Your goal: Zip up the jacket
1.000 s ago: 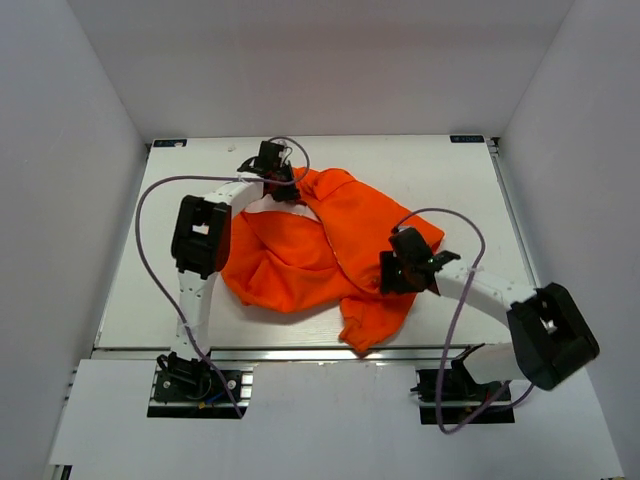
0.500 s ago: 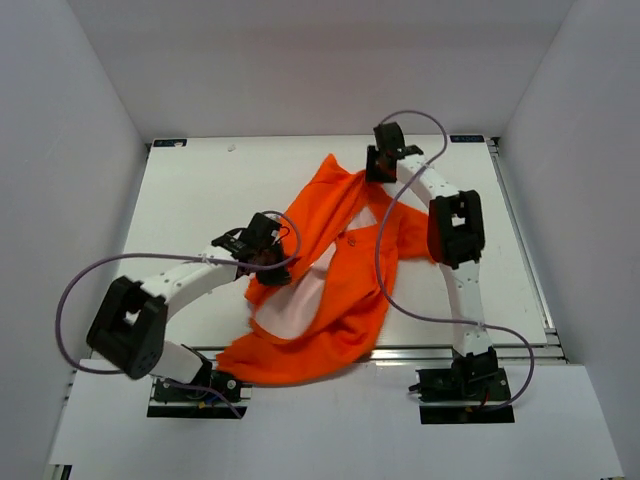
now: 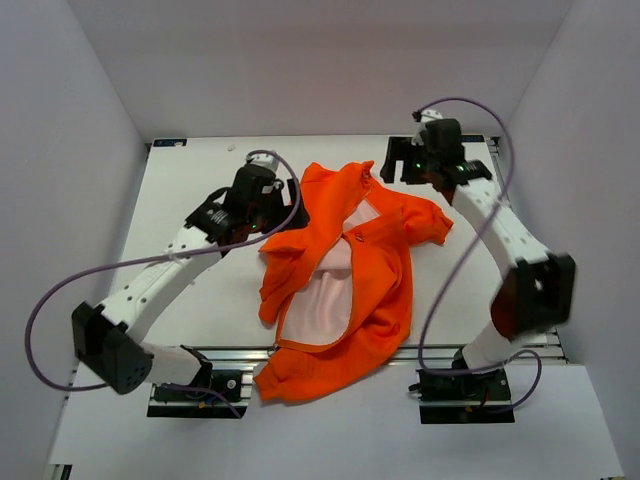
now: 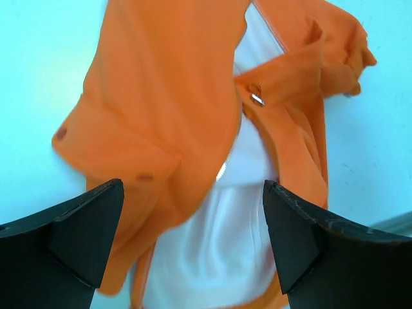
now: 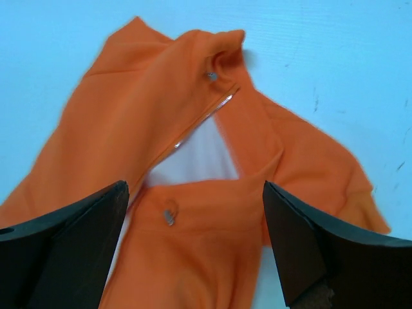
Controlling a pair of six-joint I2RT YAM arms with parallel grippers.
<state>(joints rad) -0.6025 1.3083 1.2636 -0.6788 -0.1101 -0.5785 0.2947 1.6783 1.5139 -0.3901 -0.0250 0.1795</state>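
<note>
The orange jacket point(image 3: 375, 270) lies on the middle of the white table point(image 3: 180, 200), collar at the far side. Its front is apart and the white lining point(image 3: 325, 300) shows; a sleeve hangs over the near edge. My left gripper point(image 3: 283, 200) hovers by the jacket's far left shoulder, open and empty. In the left wrist view the left gripper point(image 4: 192, 185) stands wide over jacket point(image 4: 161, 84) and lining, with a metal zipper pull point(image 4: 257, 98) further ahead. My right gripper point(image 3: 397, 165) is open above the far right collar. The right gripper point(image 5: 195, 185) frames the jacket point(image 5: 129, 116) and a zipper line point(image 5: 199, 119).
White walls enclose the table on three sides. An aluminium rail point(image 3: 220, 352) runs along the near edge, by the arm bases. Purple cables point(image 3: 45, 300) loop beside both arms. Bare table point(image 3: 470, 300) lies right of the jacket.
Both grippers have opened and let go of the jacket. The left one moved from the jacket's middle to its far left, the right one shifted toward the far side. The jacket now lies more spread out, lining showing.
</note>
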